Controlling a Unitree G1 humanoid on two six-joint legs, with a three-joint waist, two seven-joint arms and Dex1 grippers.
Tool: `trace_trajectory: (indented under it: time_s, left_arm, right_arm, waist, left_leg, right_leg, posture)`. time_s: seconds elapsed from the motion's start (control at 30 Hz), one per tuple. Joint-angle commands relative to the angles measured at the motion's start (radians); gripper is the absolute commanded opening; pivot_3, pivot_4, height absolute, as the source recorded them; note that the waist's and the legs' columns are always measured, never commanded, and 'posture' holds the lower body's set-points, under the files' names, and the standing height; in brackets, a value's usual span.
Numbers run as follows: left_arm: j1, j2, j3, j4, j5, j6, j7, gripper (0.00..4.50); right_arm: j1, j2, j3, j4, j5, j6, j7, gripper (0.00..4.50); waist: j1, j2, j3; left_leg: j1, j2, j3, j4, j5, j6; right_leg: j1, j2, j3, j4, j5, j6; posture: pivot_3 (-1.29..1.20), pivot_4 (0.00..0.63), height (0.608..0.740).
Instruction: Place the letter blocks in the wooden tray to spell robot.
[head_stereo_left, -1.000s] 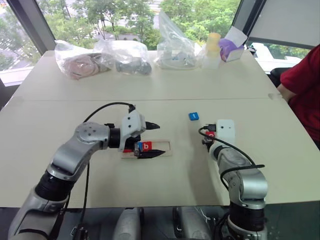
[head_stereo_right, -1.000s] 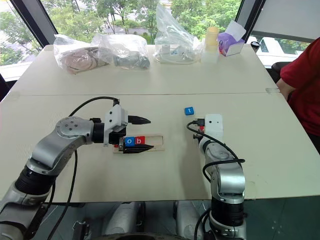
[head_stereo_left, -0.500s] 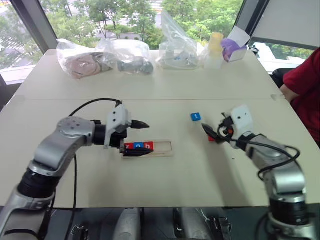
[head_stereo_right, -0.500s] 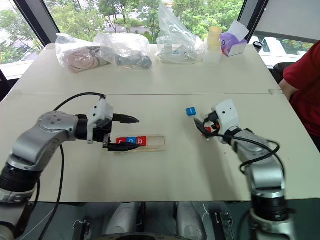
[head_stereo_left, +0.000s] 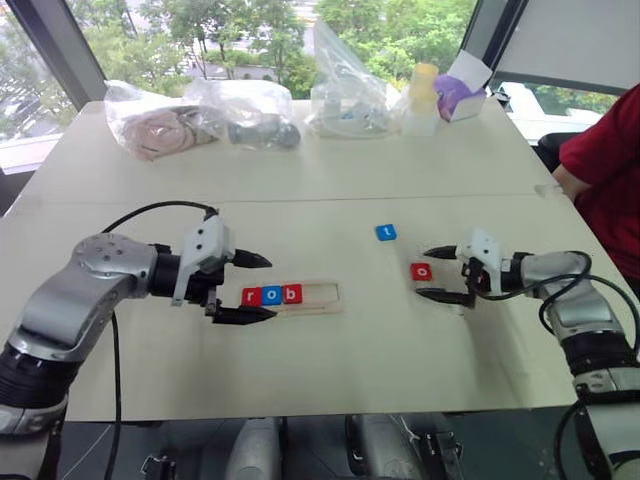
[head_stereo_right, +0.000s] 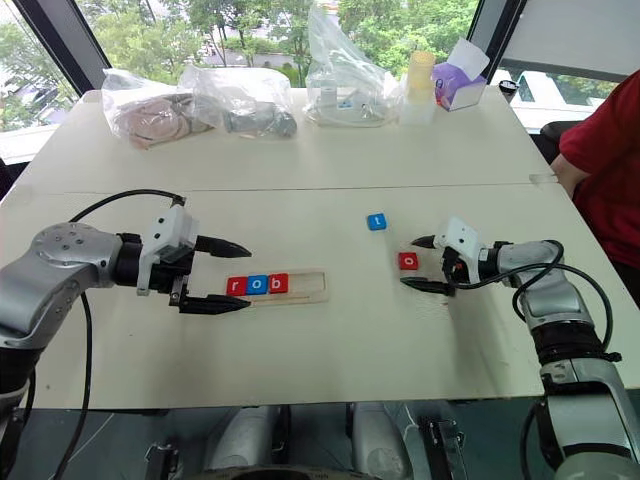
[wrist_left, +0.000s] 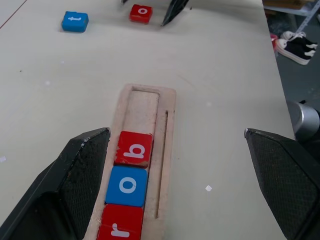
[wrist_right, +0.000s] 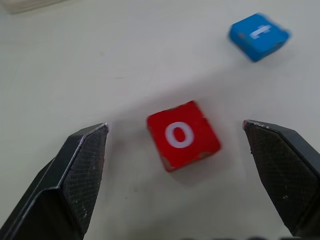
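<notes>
Now the right tool (head_stereo_right: 424, 263) has swung round to lie low over the table (head_stereo_right: 330, 345), its fingers spread wide either side of the red o block (head_stereo_right: 408, 261), not touching it. The left tool (head_stereo_right: 232, 273), also spread and empty, has backed off the wooden tray (head_stereo_right: 312, 286), which holds r, o, b; the blue t block (head_stereo_right: 376, 221) lies apart. The 4th letter seems next.

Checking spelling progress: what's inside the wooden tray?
The wooden tray holds three blocks: red r, blue o, red b. The remaining slots are bare; nothing is covered.
</notes>
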Motion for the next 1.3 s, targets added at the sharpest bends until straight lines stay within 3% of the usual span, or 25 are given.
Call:
trace_trajectory:
  time_s: [0.03,0.1,0.17,0.37,0.47,0.67,0.83,1.03,1.3]
  left_arm:
    - [0.019,0.035,0.056,-0.052,-0.015,0.013,0.013,4.5]
    - [0.03,0.043,0.067,-0.061,-0.018,0.017,0.018,4.5]
    - [0.04,0.049,0.079,-0.07,-0.024,0.023,0.024,4.5]
    - [0.071,0.07,0.104,-0.085,-0.035,0.038,0.027,4.5]
    - [0.101,0.091,0.116,-0.082,-0.036,0.038,0.019,4.5]
    - [0.18,0.151,0.185,-0.055,-0.027,0.036,0.014,4.5]
    - [0.311,0.177,0.302,-0.109,-0.055,0.061,0.036,4.5]
    - [0.353,0.165,0.338,-0.175,-0.079,0.088,0.08,4.5]
    - [0.361,0.137,0.323,-0.21,-0.089,0.101,0.143,4.5]
  right_arm:
    - [-0.061,0.006,0.025,0.093,-0.033,-0.066,0.038,4.46]
    - [-0.087,0.014,0.038,0.148,-0.048,-0.095,0.045,4.46]
    - [-0.11,0.025,0.041,0.197,-0.051,-0.112,0.055,3.93]
    - [-0.132,0.034,0.044,0.247,-0.062,-0.14,0.085,1.18]
    - [-0.147,0.039,0.045,0.163,-0.052,-0.053,0.072,1.19]
    - [-0.125,0.111,0.07,-0.283,0.044,0.273,0.046,1.19]
    - [-0.135,0.232,0.163,-0.485,0.032,0.561,-0.099,1.19]
    - [-0.112,0.269,0.281,-0.565,-0.008,0.546,-0.124,1.19]
    - [-0.133,0.272,0.351,-0.523,-0.057,0.503,-0.14,1.19]
  waist:
    - [-0.003,0.0,0.0]
    - [-0.003,0.0,0.0]
    - [-0.004,0.0,0.0]
    - [-0.004,0.0,0.0]
    - [-0.005,0.0,0.0]
    - [-0.006,0.001,0.0]
    - [-0.003,0.001,0.0]
    - [0.024,0.001,0.0]
    - [0.019,0.001,0.0]
  left_leg:
    - [0.0,0.0,0.0,0.0,0.0,0.0]
    - [0.001,0.0,0.0,0.0,0.0,0.0]
    - [0.002,0.0,0.0,0.0,0.0,0.0]
    - [0.004,0.0,0.0,0.001,0.0,0.0]
    - [0.005,0.0,0.0,0.001,0.0,0.0]
    - [0.005,0.001,-0.001,0.0,0.0,0.0]
    - [0.004,0.002,-0.003,-0.002,0.0,0.0]
    - [-0.001,0.0,-0.001,0.0,0.0,-0.001]
    - [-0.001,0.0,-0.001,0.0,0.0,-0.001]
  right_leg:
    - [0.0,0.0,0.0,0.0,0.0,0.0]
    - [0.0,-0.001,0.0,0.0,0.0,0.0]
    - [0.001,0.0,0.0,0.0,0.0,0.0]
    - [0.004,-0.001,0.001,0.0,0.0,-0.001]
    - [0.004,-0.001,0.001,0.0,0.0,-0.001]
    - [0.001,-0.001,0.003,0.005,0.0,0.0]
    - [-0.001,-0.001,0.001,0.005,0.0,-0.001]
    - [-0.004,-0.004,0.001,0.003,-0.001,-0.003]
    - [-0.004,-0.003,0.001,0.002,-0.001,-0.003]
  posture:
    - [0.0,0.15,0.74]
    - [0.0,0.15,0.74]
    - [0.0,0.15,0.74]
    - [0.0,0.15,0.74]
    - [0.0,0.15,0.74]
    - [0.0,0.15,0.74]
    - [0.0,0.15,0.74]
    - [0.0,0.15,0.74]
    - [0.0,0.15,0.74]
